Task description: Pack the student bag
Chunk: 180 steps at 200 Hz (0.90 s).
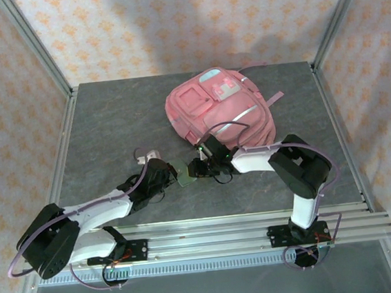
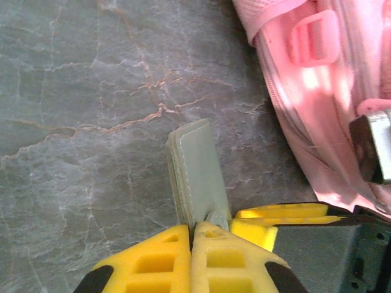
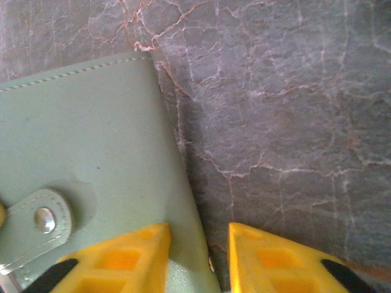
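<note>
Packing looks barely begun, as the student bag (image 1: 214,110) lies on the table (image 1: 110,127) and a pale green wallet (image 2: 198,174) sits outside it, just off the bag's near edge. Left gripper (image 2: 192,229), near-left of the bag, is clamped tight on the wallet's edge. Right gripper (image 3: 200,235), right beside the bag, stands partly open at the wallet's far end, apparently gripping nothing — getting the wallet into the bag remains

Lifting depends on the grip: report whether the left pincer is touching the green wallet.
Touching. In the left wrist view the left pincer is shut on the near end of the green wallet, with no gap between them.
</note>
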Motion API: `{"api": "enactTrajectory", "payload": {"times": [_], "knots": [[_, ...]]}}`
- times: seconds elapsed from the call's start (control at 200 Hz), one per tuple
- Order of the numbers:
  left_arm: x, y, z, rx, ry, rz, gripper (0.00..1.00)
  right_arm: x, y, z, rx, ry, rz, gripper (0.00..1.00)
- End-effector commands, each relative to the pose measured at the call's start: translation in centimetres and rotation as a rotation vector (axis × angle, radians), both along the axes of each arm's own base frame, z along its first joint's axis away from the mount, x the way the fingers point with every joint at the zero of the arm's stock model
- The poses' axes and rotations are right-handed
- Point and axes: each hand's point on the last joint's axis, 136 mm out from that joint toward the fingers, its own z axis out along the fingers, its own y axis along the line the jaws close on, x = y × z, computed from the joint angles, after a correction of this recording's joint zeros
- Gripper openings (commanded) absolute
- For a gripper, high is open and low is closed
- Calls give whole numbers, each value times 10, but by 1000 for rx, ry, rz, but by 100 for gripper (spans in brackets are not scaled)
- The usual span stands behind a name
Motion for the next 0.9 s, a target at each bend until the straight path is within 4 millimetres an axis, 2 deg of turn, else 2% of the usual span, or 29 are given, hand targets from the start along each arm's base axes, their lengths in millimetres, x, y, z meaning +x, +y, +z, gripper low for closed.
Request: {"api": "enactTrajectory", "payload": {"times": [0.0, 0.19, 0.29, 0.445, 0.571, 0.606, 0.621, 0.736, 0.896], "knots": [[5, -6, 24, 20, -51, -66, 0, -2, -7, 18, -19, -42, -18, 37], [9, -13, 56, 92, -106, -166, 0, 10, -24, 62, -19, -133, -77, 49], [11, -20, 78, 81, -148, -213, 0, 14, -39, 93, 50, -171, -120, 54], [12, -36, 122, 18, -240, -292, 0, 19, -66, 140, 219, -218, -176, 64], [10, -53, 159, -78, -328, -361, 0, 21, -90, 163, 337, -229, -196, 67], [9, -58, 168, -104, -350, -381, 0, 20, -94, 163, 366, -215, -192, 67], [9, -60, 172, -116, -358, -393, 0, 18, -96, 172, 393, -230, -185, 68], [2, -77, 199, -211, -420, -476, 0, 3, -92, 192, 518, -219, -90, 67], [-9, -94, 223, -332, -475, -570, 0, -20, -82, 216, 642, -217, 41, 64]]}}
